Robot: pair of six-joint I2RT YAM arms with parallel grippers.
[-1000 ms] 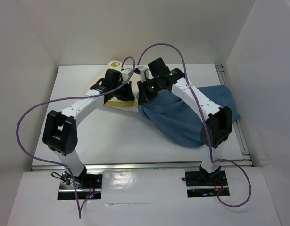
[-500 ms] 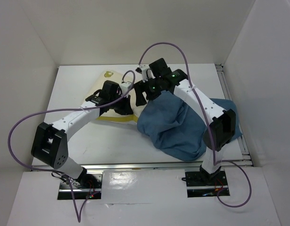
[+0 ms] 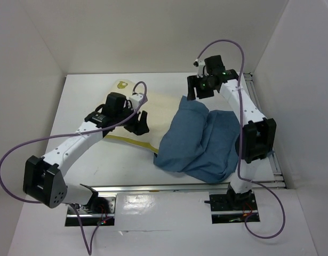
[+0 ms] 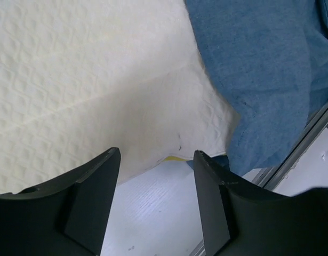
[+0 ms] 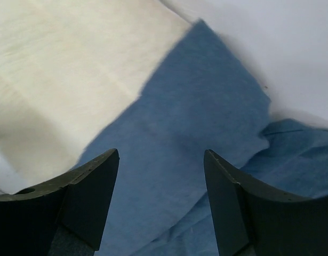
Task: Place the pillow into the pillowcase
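Pillow [image 3: 153, 109]: cream-white, flat on the table [image 3: 126, 160], centre of the top view; quilted diamond texture plain in the left wrist view.
Marking: one small yellow mark [image 3: 121, 84] at the pillow's upper-left corner; too small to tell whether logo or letters.
Edge band: yellow strip [image 3: 126, 140] along the pillow's lower-left edge; only a sliver of it under the corner in the left wrist view.
Pillowcase [image 3: 201, 138]: dusty-blue, wrinkled, right of centre in the top view, lying over the pillow's right end.
Hidden: right end of the pillow covered by blue cloth; cannot tell whether inside the sack or merely beneath it, and cannot make out the opening of the sack.
Left claw [image 3: 138, 122]: wide apart, gripping nothing, poised over the pillow's lower edge, bare table showing between the fingers [image 4: 94, 186].
Right claw [image 3: 193, 90]: wide apart, gripping nothing, poised at the upper edge of the pillowcase where blue meets cream.
Cut off: fingertips only in both wrist views, claw bodies out of frame.
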